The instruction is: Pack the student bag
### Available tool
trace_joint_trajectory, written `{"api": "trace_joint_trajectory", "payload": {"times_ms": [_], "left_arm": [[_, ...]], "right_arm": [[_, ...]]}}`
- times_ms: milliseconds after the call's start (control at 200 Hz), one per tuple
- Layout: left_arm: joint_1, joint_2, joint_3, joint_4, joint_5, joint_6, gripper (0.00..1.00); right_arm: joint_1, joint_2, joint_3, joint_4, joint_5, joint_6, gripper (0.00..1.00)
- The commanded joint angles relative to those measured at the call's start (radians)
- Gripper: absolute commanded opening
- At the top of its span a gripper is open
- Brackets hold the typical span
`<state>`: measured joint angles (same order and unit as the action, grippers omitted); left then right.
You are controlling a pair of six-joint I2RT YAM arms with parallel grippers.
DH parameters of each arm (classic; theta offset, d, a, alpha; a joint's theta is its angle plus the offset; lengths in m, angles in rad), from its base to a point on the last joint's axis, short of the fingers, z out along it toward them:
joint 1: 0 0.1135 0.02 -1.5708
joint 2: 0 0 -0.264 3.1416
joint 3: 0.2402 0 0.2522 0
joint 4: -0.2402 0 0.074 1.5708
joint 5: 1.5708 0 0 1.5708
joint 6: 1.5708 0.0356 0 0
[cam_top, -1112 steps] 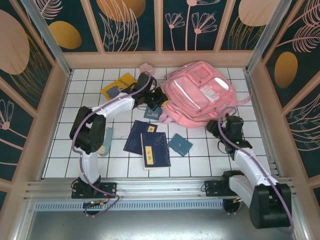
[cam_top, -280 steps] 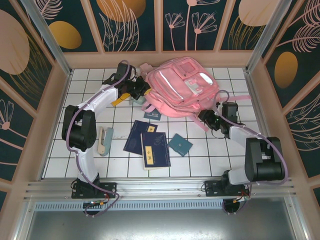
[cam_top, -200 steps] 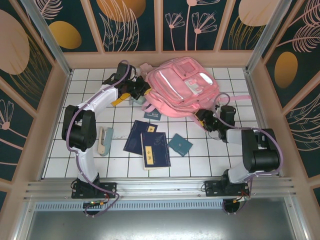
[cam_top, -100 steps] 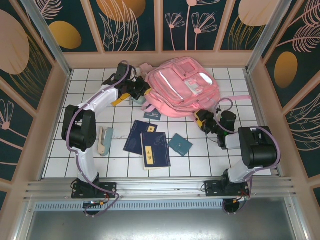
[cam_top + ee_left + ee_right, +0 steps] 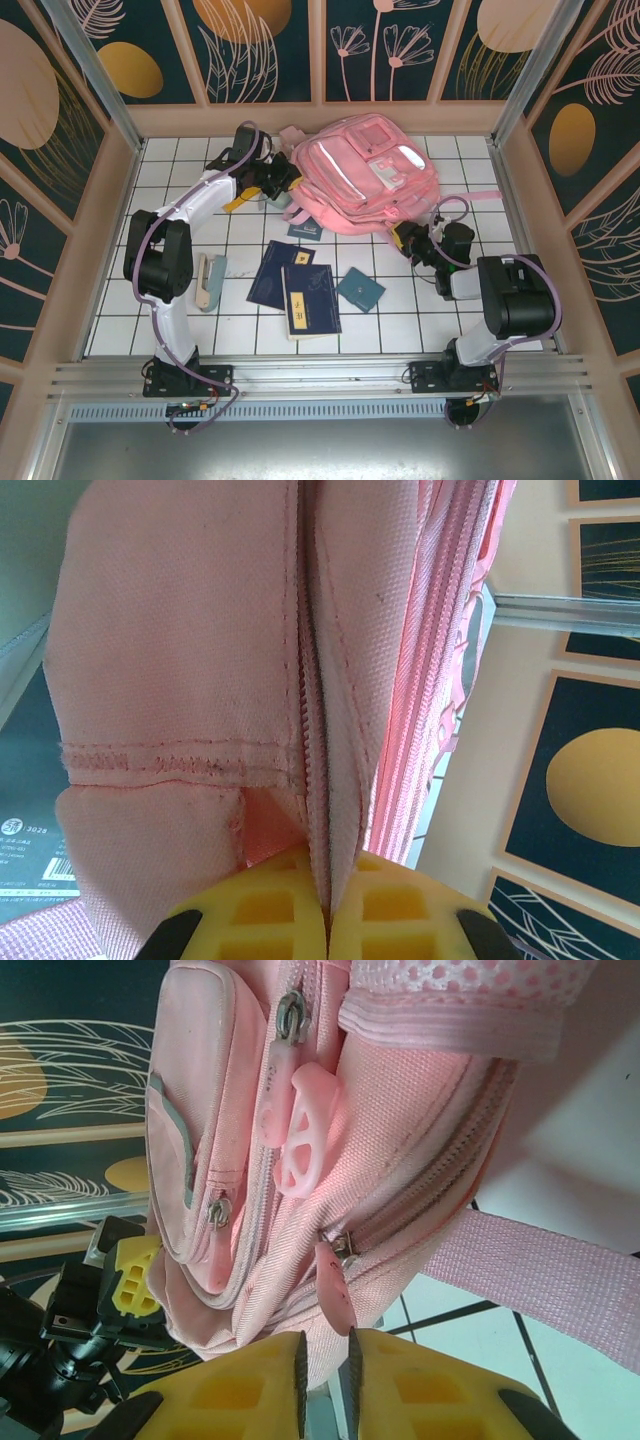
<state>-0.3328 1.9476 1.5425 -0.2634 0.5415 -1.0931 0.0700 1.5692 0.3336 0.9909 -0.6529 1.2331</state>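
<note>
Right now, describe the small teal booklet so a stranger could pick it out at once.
Find the pink bag at the back of the tiled table. In front of it lie navy books; the teal booklet is just right of them. It is small, square and turned cornerwise, unlike those bigger books.

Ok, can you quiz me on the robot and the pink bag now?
1. True or false: the left gripper pinches pink fabric of the student bag.
2. The pale-green pencil case lies: A) left of the books, B) on the bag, C) against the far wall.
3. What colour is the zip pull just ahead of the right gripper?
Key: 1 true; 2 A; 3 pink.
</note>
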Motion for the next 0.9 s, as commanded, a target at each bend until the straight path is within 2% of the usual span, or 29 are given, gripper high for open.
{"api": "trace_joint_trajectory", "payload": {"times_ms": [0, 225, 586, 806, 896], "left_arm": [[0.004, -0.049, 0.000, 0.092, 0.011, -0.008, 0.00], [0.005, -0.049, -0.002, 0.095, 0.012, -0.010, 0.00], [0.004, -0.045, 0.001, 0.096, 0.014, -0.010, 0.00], [0.005, -0.046, 0.003, 0.083, 0.000, 0.001, 0.00], [0.006, -0.049, 0.003, 0.065, -0.026, 0.008, 0.00]], "right_arm": [[0.005, -0.016, 0.003, 0.008, 0.003, -0.035, 0.24], [0.032, 0.005, 0.052, -0.053, 0.008, -0.081, 0.28], [0.049, 0.002, 0.103, -0.185, 0.043, -0.170, 0.26], [0.016, -0.033, 0.111, -0.265, 0.056, -0.216, 0.06], [-0.007, -0.063, 0.116, -0.328, 0.064, -0.249, 0.03]]}}
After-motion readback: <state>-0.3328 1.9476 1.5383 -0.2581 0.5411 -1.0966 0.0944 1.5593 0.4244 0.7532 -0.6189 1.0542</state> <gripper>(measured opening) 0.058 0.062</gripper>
